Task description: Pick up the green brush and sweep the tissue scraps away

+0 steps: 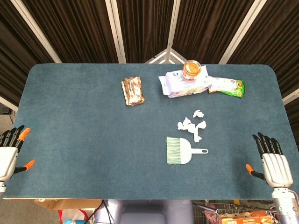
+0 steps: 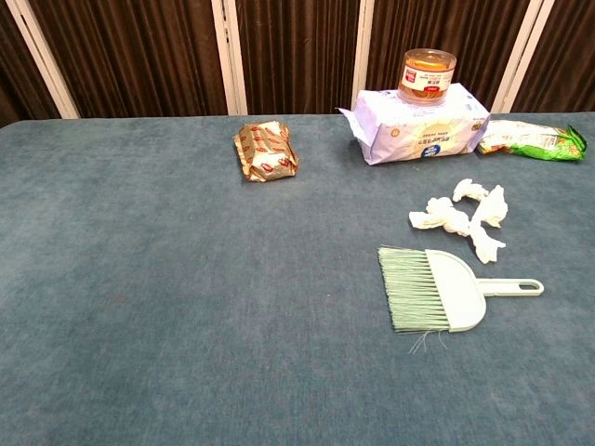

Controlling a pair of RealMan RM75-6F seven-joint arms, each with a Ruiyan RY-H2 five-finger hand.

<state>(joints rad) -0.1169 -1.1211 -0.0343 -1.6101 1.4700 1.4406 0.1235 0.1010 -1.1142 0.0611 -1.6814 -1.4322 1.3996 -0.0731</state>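
The pale green brush [image 1: 180,150] [image 2: 437,291] lies flat on the blue table, bristles pointing left and its thin handle pointing right. Just beyond it sit several crumpled white tissue scraps [image 1: 192,125] [image 2: 465,216]. My left hand [image 1: 10,151] hovers at the table's near left edge, fingers spread and holding nothing. At the near right edge my right hand [image 1: 273,161] is likewise flat with fingers apart, empty, well to the right of the brush handle. Neither hand appears in the chest view.
At the back stand a white wipes pack [image 1: 184,85] [image 2: 418,125] with an orange-lidded jar [image 1: 191,70] [image 2: 429,72] on it, a green snack packet [image 1: 227,87] [image 2: 533,141] to its right, and a brown snack packet [image 1: 132,91] [image 2: 266,150] to its left.
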